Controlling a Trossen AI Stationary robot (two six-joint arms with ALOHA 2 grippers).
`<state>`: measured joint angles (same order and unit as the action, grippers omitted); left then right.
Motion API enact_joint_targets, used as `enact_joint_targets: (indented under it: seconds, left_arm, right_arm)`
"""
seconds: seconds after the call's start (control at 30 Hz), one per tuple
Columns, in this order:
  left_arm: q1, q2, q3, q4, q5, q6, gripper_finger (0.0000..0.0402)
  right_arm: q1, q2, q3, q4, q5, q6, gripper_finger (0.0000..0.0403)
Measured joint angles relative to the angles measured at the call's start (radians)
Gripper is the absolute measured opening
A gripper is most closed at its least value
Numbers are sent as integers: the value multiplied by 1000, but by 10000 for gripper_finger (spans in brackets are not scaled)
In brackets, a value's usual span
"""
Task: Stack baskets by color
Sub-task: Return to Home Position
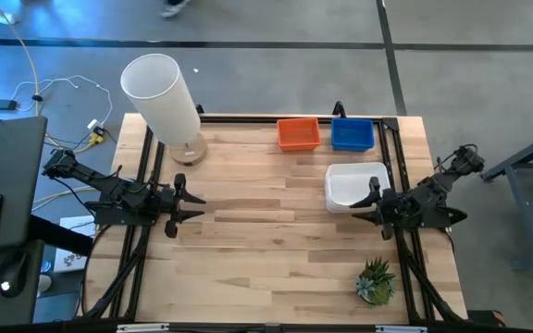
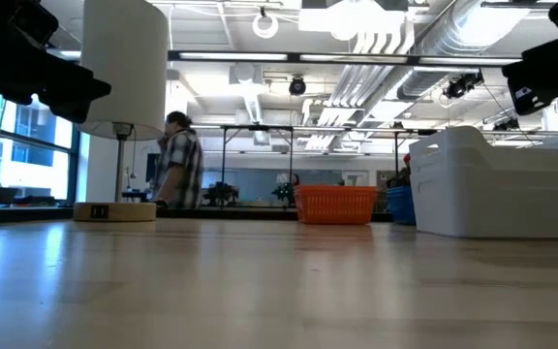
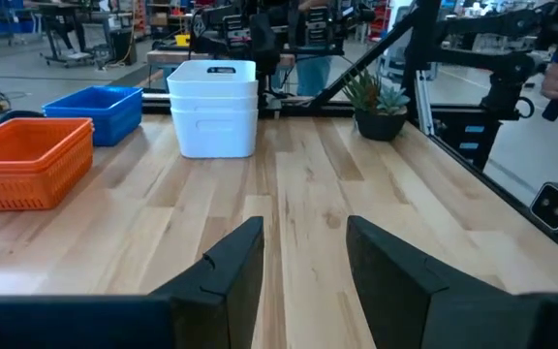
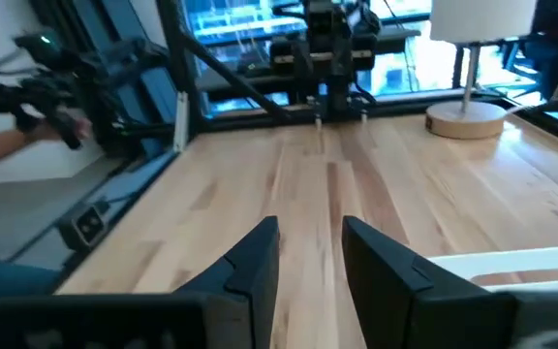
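At the table's far side, an orange stack of baskets (image 1: 299, 134) and a blue stack (image 1: 353, 134) rest side by side on their bottoms. A white stack (image 1: 354, 185) stands nearer, on the right. In the left wrist view the orange (image 3: 29, 160), blue (image 3: 95, 110) and white (image 3: 213, 107) stacks all show ahead. My left gripper (image 1: 192, 205) hovers open at the left edge, pointing level across the table, with nothing between its fingers (image 3: 303, 262). My right gripper (image 1: 366, 205) hovers open at the right edge, just on the near side of the white stack's rim (image 4: 511, 267), and holds nothing.
A tall white cylinder lamp (image 1: 165, 106) stands at the far left on a round wooden base. A small potted plant (image 1: 376, 280) sits at the near right corner. Bare wood (image 1: 266, 240) lies between the two grippers. A person (image 2: 177, 160) stands in the room beyond.
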<state>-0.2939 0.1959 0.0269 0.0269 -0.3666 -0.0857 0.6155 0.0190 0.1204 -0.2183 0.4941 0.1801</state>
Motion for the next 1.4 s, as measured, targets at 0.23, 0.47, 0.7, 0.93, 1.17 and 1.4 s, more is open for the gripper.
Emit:
enact_joint_targets:
  seconds: [0.23,0.47,0.7,0.93,1.17,1.4]
  left_arm:
    - [0,0,0,-3,-1,0,137]
    - [0,0,0,-5,0,0,137]
    - [0,0,0,-5,0,0,137]
    - [0,0,0,-5,0,0,137]
    - [0,0,0,-5,0,0,137]
    - [0,0,1,-5,0,0,137]
  right_arm:
    - [0,-17,6,-63,-28,-24,103]
    - [0,-13,7,-119,-11,-24,103]
    - [0,-13,7,-118,52,-24,103]
    - [0,-13,7,-115,47,179,103]
    - [0,-13,7,-115,47,247,103]
    - [0,-13,7,-115,48,140,103]
